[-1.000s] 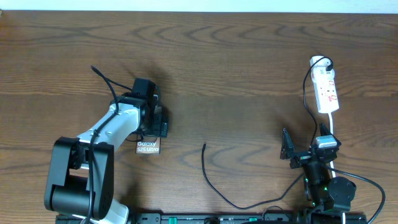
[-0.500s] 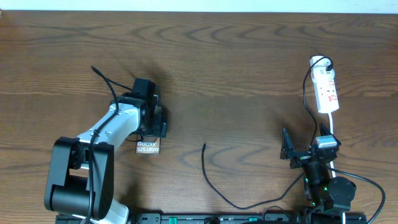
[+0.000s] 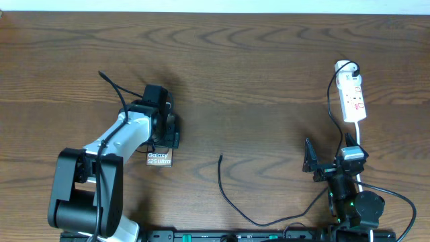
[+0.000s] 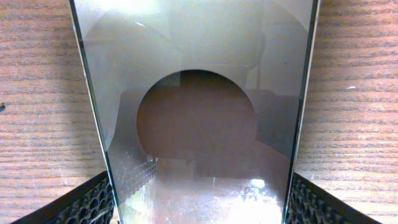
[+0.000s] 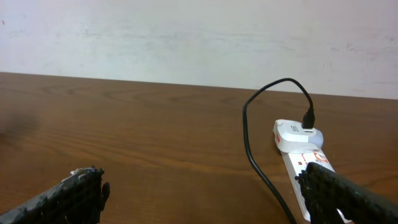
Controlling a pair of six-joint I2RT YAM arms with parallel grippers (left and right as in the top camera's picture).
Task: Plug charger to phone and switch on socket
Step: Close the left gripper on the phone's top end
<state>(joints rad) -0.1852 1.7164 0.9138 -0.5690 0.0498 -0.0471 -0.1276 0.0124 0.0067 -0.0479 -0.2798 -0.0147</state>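
Observation:
The phone [image 3: 159, 158] lies flat on the table at the left, its lettered end sticking out from under my left gripper [image 3: 165, 132]. In the left wrist view the phone's glossy face [image 4: 199, 93] fills the space between the two fingers, and my left gripper [image 4: 199, 208] is closing on its long edges. The charger cable [image 3: 224, 193] lies loose at centre, its plug tip [image 3: 221, 157] free on the wood. The white socket [image 3: 352, 97] sits at the far right; it also shows in the right wrist view [image 5: 297, 154]. My right gripper [image 3: 329, 165] is open and empty, near the socket's close end.
A black cable [image 5: 249, 137] runs from a plug on the socket's far end toward my right arm. A white wall stands behind the table's far edge [image 5: 124, 76]. Bare wood lies between phone and socket.

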